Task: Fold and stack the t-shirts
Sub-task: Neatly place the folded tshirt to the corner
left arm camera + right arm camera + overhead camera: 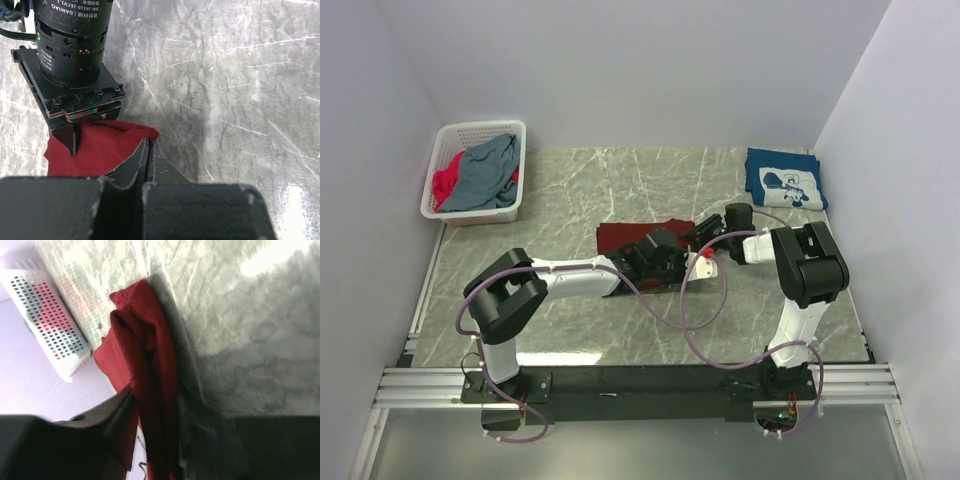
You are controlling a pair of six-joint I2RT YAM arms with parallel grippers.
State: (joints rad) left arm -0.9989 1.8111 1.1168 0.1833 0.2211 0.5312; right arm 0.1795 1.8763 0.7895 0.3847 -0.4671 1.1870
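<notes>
Grey marbled bench [570, 190] was occupied at its middle by the maroon t-shirt [620, 236], whose folding was judged in hand. Bunched cloth was clamped in the right gripper [152, 395]. The left gripper [150, 147] was closed at the cloth's edge; whether it pinched cloth could not be told. An even carry-over was called for next. Both arms were stretched low, meeting at the shirt.

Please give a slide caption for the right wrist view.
Right gripper pinching a fold of the maroon t-shirt over the marble table.
</notes>
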